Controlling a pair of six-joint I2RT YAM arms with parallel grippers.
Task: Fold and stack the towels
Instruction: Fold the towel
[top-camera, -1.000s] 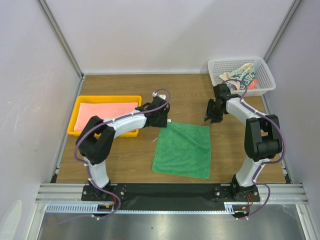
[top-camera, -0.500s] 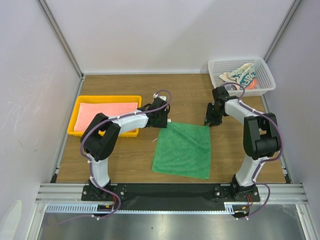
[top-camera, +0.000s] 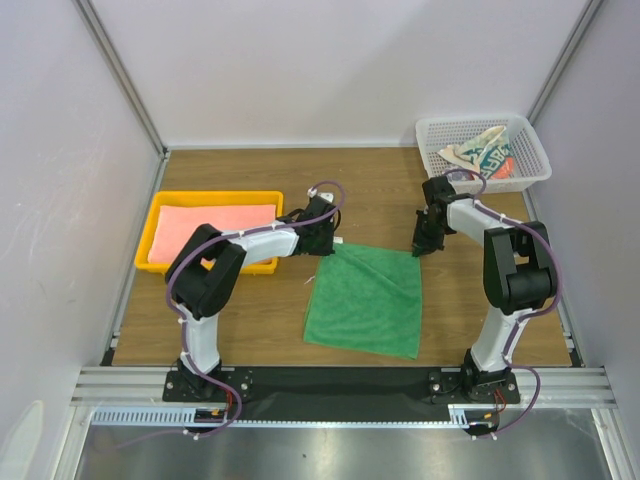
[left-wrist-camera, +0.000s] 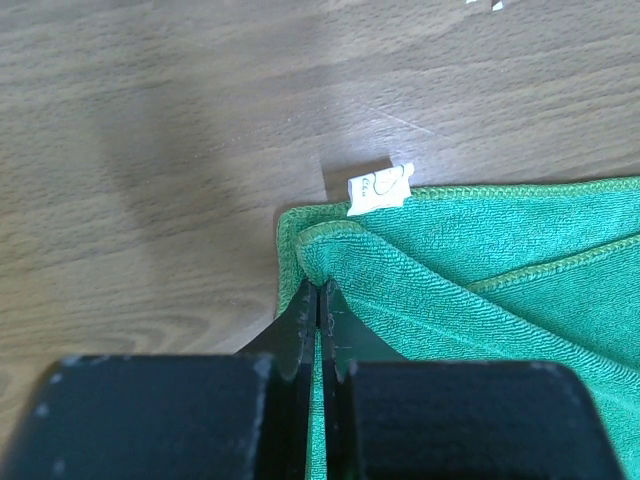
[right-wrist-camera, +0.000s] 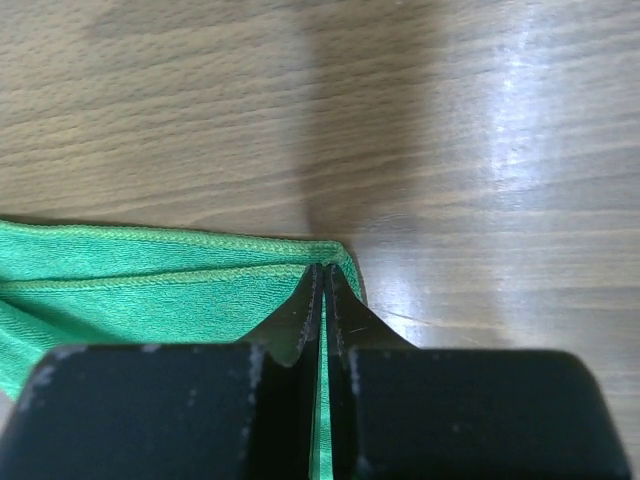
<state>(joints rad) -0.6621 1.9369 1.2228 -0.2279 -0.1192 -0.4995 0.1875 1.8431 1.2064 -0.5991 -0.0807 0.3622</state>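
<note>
Jaws pressed together on both sides! The left gripper (left-wrist-camera: 317, 290) is clamped on the far-left corner of the green towel (top-camera: 365, 300), with a small ridge of cloth pinched between the tips. The right gripper (right-wrist-camera: 320, 272) is clamped the same way on the far-right corner.

Across the wooden table (top-camera: 370, 180), the green towel is laid doubled in the middle, near the arm bases. Its far hem is stretched left to right between the two grips. The rest of the cloth is laid out toward the near edge, so the whole sheet lies nearward of both pairs of jaws. The fold is judged to be made already, with two hems lying close together at the far side. Each corner is served by the arm on its own side, and neither is favoured. The cloth looks close to square, so no long axis can be called with confidence.

To the left, the yellow tray (top-camera: 160, 215) is occupied by the pink towel (top-camera: 215, 222), lying flat. At the far right, the patterned towel (top-camera: 485, 155) is bunched inside the white basket (top-camera: 478, 119).

The count is three towels, one tray, one basket and two grippers. Smallest of all, one white label (left-wrist-camera: 380, 187) is seen sticking out at the left corner.
</note>
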